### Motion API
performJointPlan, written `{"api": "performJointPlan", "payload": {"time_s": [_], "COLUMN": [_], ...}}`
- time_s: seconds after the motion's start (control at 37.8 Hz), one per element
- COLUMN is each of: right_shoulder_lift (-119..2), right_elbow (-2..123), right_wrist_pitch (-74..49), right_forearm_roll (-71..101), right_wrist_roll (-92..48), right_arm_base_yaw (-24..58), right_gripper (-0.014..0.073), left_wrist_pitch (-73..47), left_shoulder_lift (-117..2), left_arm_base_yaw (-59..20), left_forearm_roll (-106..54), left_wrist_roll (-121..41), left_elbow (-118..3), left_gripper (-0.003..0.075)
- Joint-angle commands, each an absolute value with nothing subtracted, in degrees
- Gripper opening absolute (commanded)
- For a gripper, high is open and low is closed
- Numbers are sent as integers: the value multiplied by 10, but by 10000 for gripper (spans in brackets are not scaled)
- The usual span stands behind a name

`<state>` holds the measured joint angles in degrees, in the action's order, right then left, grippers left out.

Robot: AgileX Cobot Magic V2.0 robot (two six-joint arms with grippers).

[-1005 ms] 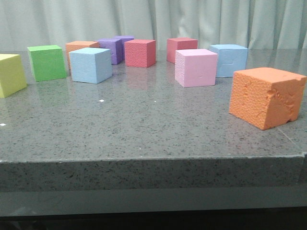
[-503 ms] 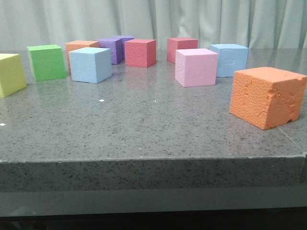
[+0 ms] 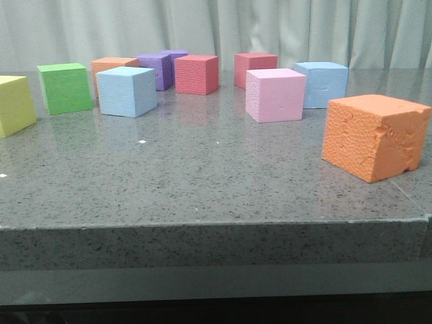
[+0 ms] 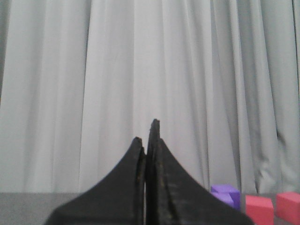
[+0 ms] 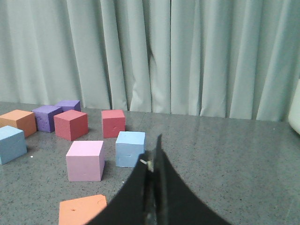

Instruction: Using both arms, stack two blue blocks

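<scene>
Two light blue blocks stand apart on the grey table. One blue block (image 3: 127, 91) is at the back left, in front of an orange cube. The other blue block (image 3: 324, 84) is at the back right, just behind the pink cube (image 3: 275, 94); it also shows in the right wrist view (image 5: 130, 148). Neither gripper shows in the front view. My left gripper (image 4: 146, 136) is shut and empty, facing the curtain above the table. My right gripper (image 5: 153, 152) is shut and empty, well short of the right blue block.
A big orange cube (image 3: 375, 136) sits near the front right. A yellow cube (image 3: 15, 104) and a green cube (image 3: 65, 87) stand at the left. Purple cubes (image 3: 160, 69), two red cubes (image 3: 196, 74) and a small orange cube (image 3: 113, 65) line the back before the curtain.
</scene>
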<state>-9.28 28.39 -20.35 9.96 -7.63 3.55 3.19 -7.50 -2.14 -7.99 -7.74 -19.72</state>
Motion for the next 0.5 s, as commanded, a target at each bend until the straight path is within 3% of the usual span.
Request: {"api": "performJointPlan", "payload": {"time_s": [0.0, 0.16, 0.29, 0.48], "right_shoulder_lift": [-160, -248, -284, -286], "right_elbow": [352, 422, 436, 437], "right_wrist_pitch": [-214, -307, -306, -291], "right_forearm_roll": [99, 99, 105, 116], "right_wrist_roll": [-80, -80, -80, -80], "right_arm_base_yaw": [35, 35, 35, 35], "right_gripper": [-66, -66, -66, -66], "left_wrist_pitch": [-16, -151, -238, -208], "left_shoulder_lift": [-140, -238, -304, -351], "left_arm_base_yaw": [-22, -22, -22, -22], "left_forearm_roll": [-84, -84, -84, -84], "left_wrist_roll": [-73, -73, -73, -73], "left_elbow": [-267, -361, -413, -420], "left_gripper": [-20, -20, -20, -20]}}
